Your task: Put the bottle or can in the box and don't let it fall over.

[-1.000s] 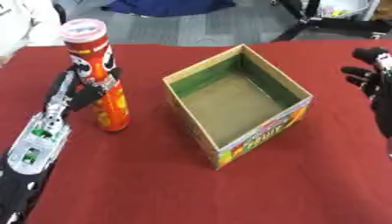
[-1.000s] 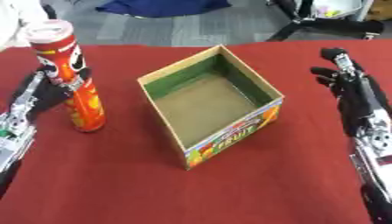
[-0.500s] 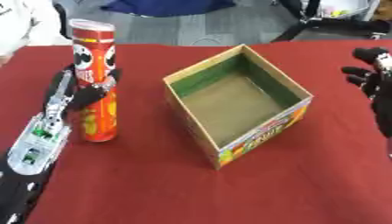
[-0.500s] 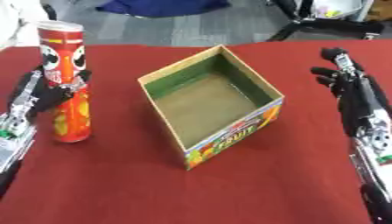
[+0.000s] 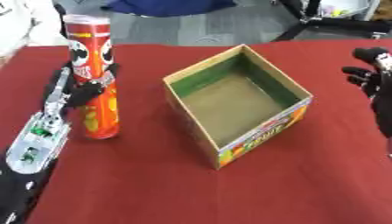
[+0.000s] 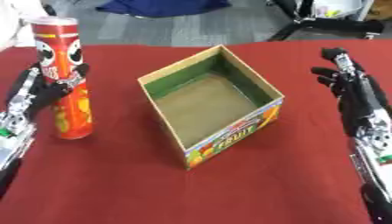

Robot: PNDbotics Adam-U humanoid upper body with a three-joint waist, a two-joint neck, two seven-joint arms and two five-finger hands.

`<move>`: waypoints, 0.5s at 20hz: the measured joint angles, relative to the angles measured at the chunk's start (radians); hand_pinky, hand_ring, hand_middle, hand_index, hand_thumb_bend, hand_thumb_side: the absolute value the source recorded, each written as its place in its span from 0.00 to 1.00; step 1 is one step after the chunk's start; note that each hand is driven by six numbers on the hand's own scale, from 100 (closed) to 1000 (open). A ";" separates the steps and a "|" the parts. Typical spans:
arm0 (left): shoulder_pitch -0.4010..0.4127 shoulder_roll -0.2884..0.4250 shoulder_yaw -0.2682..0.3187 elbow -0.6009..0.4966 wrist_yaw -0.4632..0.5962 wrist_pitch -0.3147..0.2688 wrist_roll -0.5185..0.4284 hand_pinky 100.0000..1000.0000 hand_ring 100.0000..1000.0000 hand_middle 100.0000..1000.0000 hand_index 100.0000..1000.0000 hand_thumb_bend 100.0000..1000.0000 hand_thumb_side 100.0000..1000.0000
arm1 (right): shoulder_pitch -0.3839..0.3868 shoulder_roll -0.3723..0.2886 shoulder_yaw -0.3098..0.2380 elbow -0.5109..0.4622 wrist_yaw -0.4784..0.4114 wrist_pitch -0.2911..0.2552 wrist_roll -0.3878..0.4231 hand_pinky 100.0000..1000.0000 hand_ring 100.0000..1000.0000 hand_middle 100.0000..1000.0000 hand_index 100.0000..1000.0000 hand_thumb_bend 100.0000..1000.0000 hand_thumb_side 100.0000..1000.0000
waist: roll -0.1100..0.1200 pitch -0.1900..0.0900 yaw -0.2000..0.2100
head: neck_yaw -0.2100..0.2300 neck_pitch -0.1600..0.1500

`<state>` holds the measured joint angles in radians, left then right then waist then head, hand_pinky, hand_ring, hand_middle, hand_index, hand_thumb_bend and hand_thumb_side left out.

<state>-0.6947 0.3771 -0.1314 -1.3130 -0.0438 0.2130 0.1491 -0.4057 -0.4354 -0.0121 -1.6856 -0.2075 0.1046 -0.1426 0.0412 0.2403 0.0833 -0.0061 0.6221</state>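
Observation:
A tall red crisp can (image 5: pixel 92 54) with a face printed on it stands upright at the left of the red table. My left hand (image 5: pixel 77 90) reaches in from the lower left, and its fingers curl round the can's middle. I cannot tell whether the can's base rests on the cloth or hangs just above it. To the right of the can sits an open cardboard box (image 5: pixel 257 138) with a green inner lining and fruit print outside, turned corner-on and holding nothing. My right hand (image 6: pixel 349 84) stays open beyond the box's right side, fingers straight and pointing away.
A red cloth (image 5: pixel 153 188) covers the table. Past the far edge lie grey floor, a blue cloth heap (image 5: pixel 165 6) and black stand legs (image 5: pixel 329 22). Bare cloth stretches between the can and the box, and in front of the box.
The can, which was leaning to the left, has been brought upright. It has shifted slightly left and toward me in my left hand. My right hand and the box have stayed put.

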 measured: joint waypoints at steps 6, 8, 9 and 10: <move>-0.008 0.000 0.000 -0.044 0.019 -0.009 -0.001 0.98 0.45 0.23 0.41 0.00 0.48 | 0.000 0.000 0.000 0.000 0.000 -0.001 -0.001 0.90 0.81 0.91 0.86 0.00 0.90 | 0.000 -0.001 0.000 | 0.002 0.001; -0.018 0.000 -0.002 -0.065 0.025 -0.012 -0.002 0.98 0.44 0.23 0.40 0.00 0.48 | 0.000 0.000 0.000 0.000 0.000 -0.001 -0.001 0.90 0.81 0.91 0.86 0.00 0.89 | 0.000 -0.001 0.000 | 0.002 0.002; -0.024 0.000 -0.006 -0.076 0.028 -0.014 -0.004 0.98 0.44 0.23 0.41 0.00 0.48 | 0.000 0.000 0.000 0.000 0.000 -0.001 -0.001 0.90 0.81 0.91 0.86 0.00 0.89 | 0.000 -0.003 -0.001 | 0.002 0.002; -0.032 0.000 -0.008 -0.090 0.031 -0.014 -0.005 0.98 0.44 0.23 0.40 0.00 0.48 | 0.000 0.000 0.000 0.000 0.000 -0.001 -0.001 0.90 0.81 0.91 0.86 0.00 0.89 | 0.000 -0.005 -0.001 | 0.002 0.002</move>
<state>-0.7266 0.3771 -0.1396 -1.4026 -0.0129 0.1990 0.1443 -0.4060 -0.4353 -0.0123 -1.6855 -0.2075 0.1032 -0.1441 0.0415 0.2357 0.0826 -0.0045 0.6243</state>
